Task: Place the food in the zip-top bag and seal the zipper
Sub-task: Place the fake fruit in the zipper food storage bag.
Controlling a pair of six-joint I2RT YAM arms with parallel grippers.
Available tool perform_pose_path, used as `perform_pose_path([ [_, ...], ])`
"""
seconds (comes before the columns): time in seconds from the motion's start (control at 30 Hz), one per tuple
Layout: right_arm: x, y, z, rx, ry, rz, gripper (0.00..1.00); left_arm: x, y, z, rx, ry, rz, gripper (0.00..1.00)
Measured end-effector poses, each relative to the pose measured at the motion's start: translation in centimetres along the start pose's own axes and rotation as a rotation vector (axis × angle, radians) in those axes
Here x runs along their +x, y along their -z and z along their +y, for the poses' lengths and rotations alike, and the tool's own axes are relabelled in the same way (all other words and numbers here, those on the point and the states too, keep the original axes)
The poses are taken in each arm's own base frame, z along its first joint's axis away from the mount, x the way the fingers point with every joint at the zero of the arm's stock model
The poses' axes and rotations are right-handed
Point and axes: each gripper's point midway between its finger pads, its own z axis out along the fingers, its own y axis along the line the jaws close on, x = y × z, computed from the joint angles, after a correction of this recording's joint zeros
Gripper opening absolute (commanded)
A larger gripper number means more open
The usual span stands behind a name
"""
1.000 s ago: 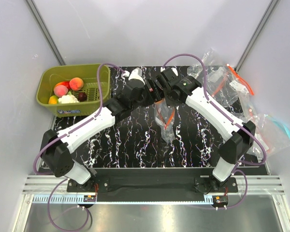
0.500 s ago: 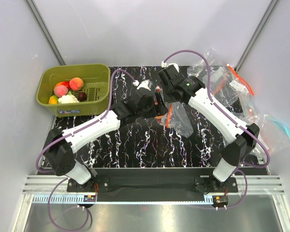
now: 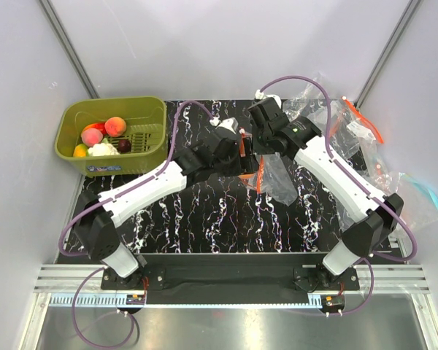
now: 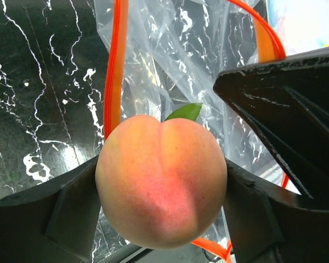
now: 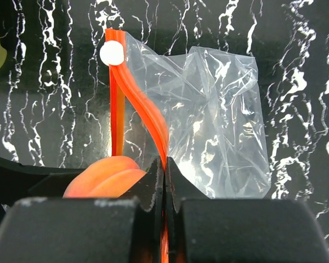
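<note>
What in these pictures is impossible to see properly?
- Left wrist view: the peach blocks the lower mouth of the zip-top bag, so whether it is inside is unclear.
- Top view: both wrists hide the peach and the fingers of the left gripper.
- Right wrist view: the right gripper covers the zipper below its pinch.
- Top view: the basket holds pieces too small to identify.

No legible text, labels, brands or numbers in any view. Candidates: a small pale sticker on the near wall of the green basket and a white label on a bag at the right, print too small and blurred to make out.
</note>
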Motion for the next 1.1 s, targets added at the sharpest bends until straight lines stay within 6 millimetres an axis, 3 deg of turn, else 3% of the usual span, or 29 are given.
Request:
perform_pose_path([
  [0.33, 0.5, -0.2, 0.0, -0.035, -0.063, 0.026, 0.00, 0.2, 0.5, 0.4, -0.043, -0.024, 0.041, 0.92],
  [0.43, 0.5, -0.1, -0.1, -0.037, -0.068, 0.026, 0.00, 0.2, 0.5, 0.5, -0.046, -0.022, 0.042, 0.99],
  [0.7, 0.7, -0.1, 0.1, -0.047, -0.075, 0.034, 0.00, -0.1, 1.2, 0.7, -0.063, -0.019, 0.052, 0.99],
  [1.1, 1.3, -0.6, 0.1, -0.046, -0.076, 0.049, 0.00, -4.7, 6.0, -0.8, 0.062, 0.049, -0.048, 0.99],
])
